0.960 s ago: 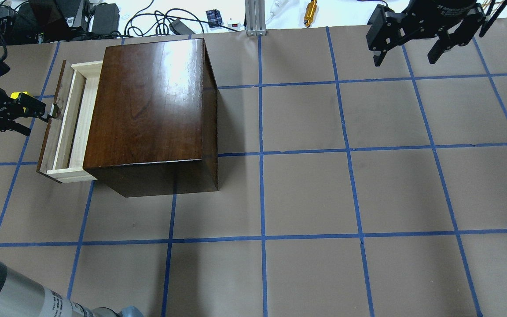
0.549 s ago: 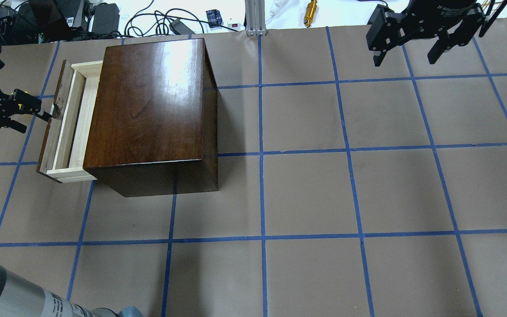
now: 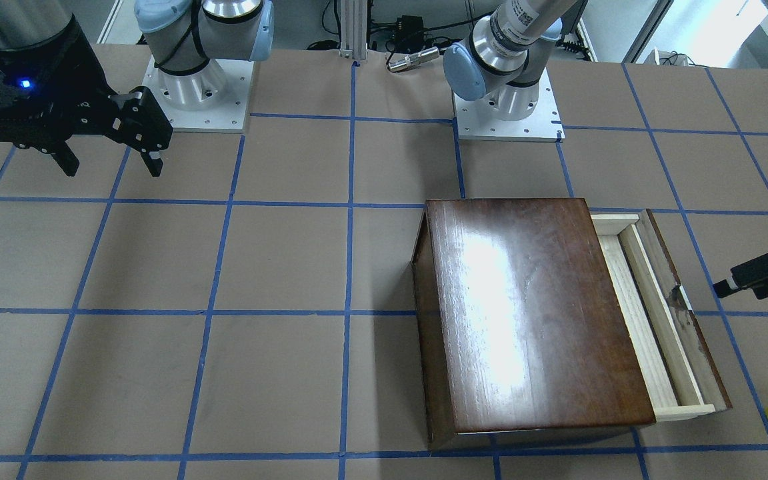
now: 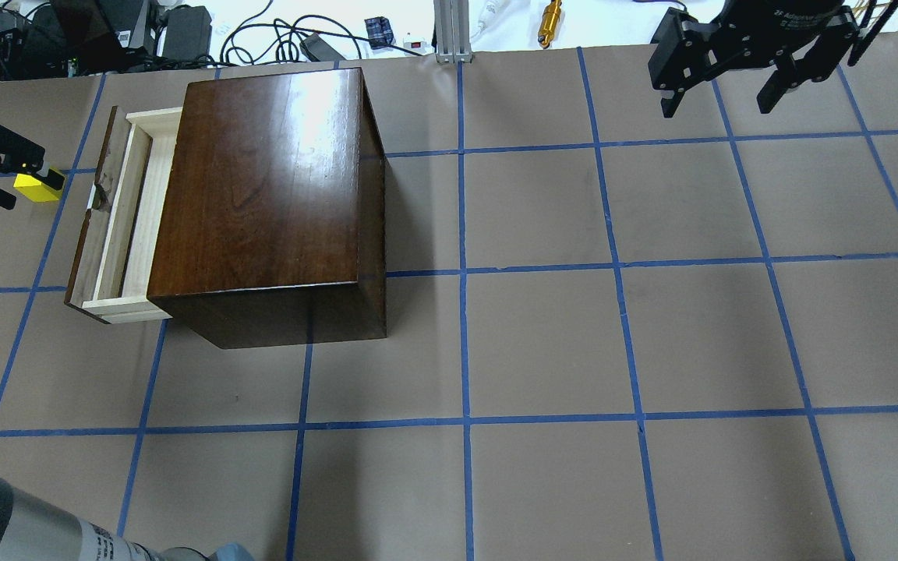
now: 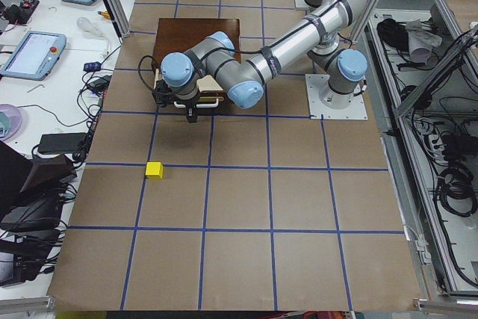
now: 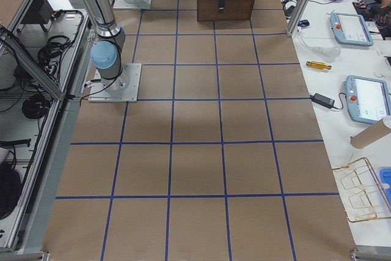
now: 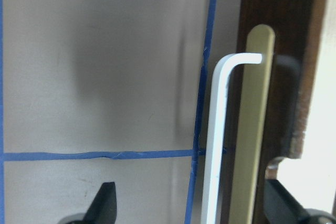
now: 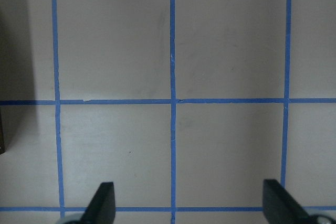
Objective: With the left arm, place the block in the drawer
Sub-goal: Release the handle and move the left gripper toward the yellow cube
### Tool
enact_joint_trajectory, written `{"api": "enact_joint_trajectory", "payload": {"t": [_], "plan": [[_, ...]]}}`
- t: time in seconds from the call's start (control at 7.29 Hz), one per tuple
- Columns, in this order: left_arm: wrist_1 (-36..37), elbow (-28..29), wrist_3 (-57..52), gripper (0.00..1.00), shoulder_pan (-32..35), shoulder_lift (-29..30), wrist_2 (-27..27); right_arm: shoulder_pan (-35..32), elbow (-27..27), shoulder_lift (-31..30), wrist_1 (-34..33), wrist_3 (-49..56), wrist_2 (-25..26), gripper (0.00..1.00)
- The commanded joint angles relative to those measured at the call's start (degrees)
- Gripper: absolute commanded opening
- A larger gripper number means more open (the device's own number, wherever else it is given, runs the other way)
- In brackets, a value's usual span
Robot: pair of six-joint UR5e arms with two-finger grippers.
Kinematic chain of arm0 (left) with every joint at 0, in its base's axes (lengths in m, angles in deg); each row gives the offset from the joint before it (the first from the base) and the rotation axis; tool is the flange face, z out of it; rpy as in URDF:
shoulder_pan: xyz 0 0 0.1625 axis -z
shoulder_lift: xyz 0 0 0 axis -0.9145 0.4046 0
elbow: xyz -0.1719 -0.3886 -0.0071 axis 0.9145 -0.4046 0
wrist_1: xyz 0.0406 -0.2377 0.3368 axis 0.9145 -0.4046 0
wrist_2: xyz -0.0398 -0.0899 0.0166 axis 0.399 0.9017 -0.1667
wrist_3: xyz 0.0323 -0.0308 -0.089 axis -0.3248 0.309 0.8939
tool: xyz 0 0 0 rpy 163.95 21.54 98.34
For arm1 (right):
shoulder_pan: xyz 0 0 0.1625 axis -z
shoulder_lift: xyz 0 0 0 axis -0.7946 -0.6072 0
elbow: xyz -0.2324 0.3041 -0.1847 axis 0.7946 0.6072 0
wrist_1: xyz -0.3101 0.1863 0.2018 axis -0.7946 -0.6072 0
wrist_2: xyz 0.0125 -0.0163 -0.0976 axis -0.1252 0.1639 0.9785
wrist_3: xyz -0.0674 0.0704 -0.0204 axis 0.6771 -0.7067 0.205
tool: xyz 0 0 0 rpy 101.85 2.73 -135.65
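Dark front panel (image 4: 92, 234) upright between block (image 4: 34, 187) and drawer (image 4: 118, 234) interior.

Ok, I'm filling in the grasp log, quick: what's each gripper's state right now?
Left gripper: open, empty; the block is not in it.
Right gripper: open, empty.

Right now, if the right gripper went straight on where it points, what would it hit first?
The right gripper would likely meet the bare table near a blue tape crossing; nothing shows between its open jaws.
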Motion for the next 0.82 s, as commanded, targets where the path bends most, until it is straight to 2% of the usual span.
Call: {"api": "enact_joint_trajectory", "payload": {"t": [0.0, 0.41, 0.69], "plan": [[-0.26, 3.87, -6.70, 1.00, 0.02, 1.76, -4.93, 0.09, 0.00, 0.02, 0.00, 0.00, -0.05, 1.00], [9.46, 5.90, -24.45, 1.00, 0.11, 5.36, -13.10, 0.00, 0.00, 0.02, 0.00, 0.00, -0.05, 1.00], [13.09, 7.47, -37.01, 1.00, 0.11, 8.17, -14.27, 0.00, 0.00, 0.02, 0.00, 0.00, -0.05, 1.00]]}}
